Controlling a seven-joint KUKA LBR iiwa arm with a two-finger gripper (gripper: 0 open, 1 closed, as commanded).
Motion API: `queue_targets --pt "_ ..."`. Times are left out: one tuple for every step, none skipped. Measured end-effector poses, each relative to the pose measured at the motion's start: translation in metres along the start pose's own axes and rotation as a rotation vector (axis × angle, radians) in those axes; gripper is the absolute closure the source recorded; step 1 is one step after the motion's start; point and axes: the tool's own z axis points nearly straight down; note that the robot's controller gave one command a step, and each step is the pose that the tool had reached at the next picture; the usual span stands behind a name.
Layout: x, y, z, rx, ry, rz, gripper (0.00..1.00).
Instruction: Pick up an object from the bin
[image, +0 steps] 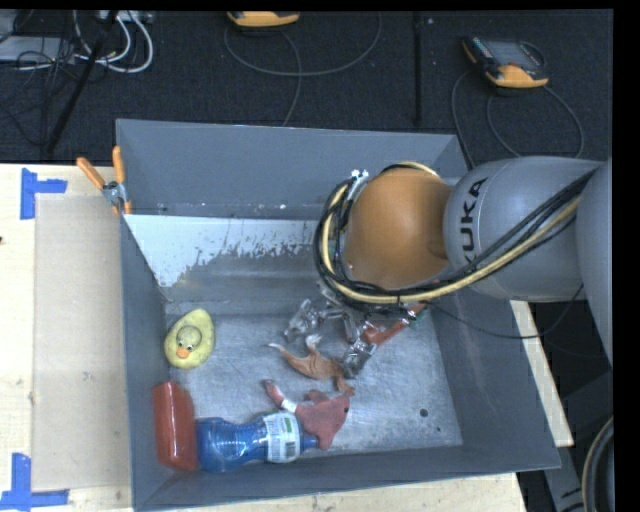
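At the frame's lower left lie a smooth red cylinder (174, 425) and a blue plastic bottle (240, 443). At centre, the gripper (329, 339) hangs over a jagged brown toy (312, 364); how wide it stands cannot be told. A glossy yellow duck (189, 338) sits at the left of the scuffed grey metal bin (440, 395).

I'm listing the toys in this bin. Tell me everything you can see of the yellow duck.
The yellow duck is a rounded toy that looks like soft rubber, with an orange beak and dark eyes, turned toward the camera. It lies on the grey floor of the bin at the left, close to the left wall, apart from the red cylinder nearer the front. Only the floor touches it.
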Motion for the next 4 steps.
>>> queue_targets --pt "0.0063 0.0267 0.0148 0.009 -0.007 -0.292 1.0" --pt "0.0064 0.0266 0.0149 0.008 -0.007 -0.29 1.0" --pt "0.0065 0.0266 0.0149 0.008 -0.007 -0.288 1.0" --pt "0.0065 0.0266 0.0149 0.008 -0.007 -0.287 1.0"
